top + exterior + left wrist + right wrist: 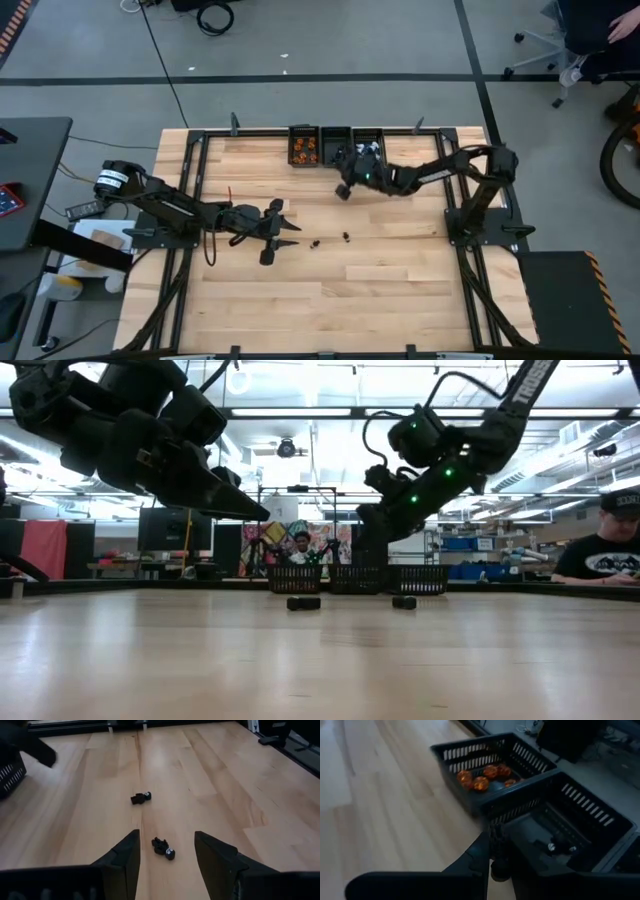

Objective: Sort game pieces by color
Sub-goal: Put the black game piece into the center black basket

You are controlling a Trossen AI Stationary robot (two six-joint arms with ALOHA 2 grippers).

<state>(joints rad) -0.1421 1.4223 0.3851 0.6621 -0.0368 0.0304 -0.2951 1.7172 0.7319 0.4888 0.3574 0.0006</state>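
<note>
High view: right gripper [345, 187] near bins [337, 147]; two black pieces [330, 240] on table [400, 290].
Left wrist view: left gripper [166, 851] partly open — black piece [163, 847] beyond fingers.
Right wrist view: right gripper clenched on black piece [498, 851]; orange pieces [485, 776] in end bin.

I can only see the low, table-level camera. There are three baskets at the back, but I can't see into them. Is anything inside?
Observer: Yes. From above, the left bin holds orange pieces.
Operator: And the two dark bits on the table?
Observer: The left wrist view shows one black piece lying beyond the open fingers of the left gripper.
Operator: What is the other arm doing?
Observer: The right gripper is at the edge of the middle bin, and its fingers look shut on a small dark piece.
</note>
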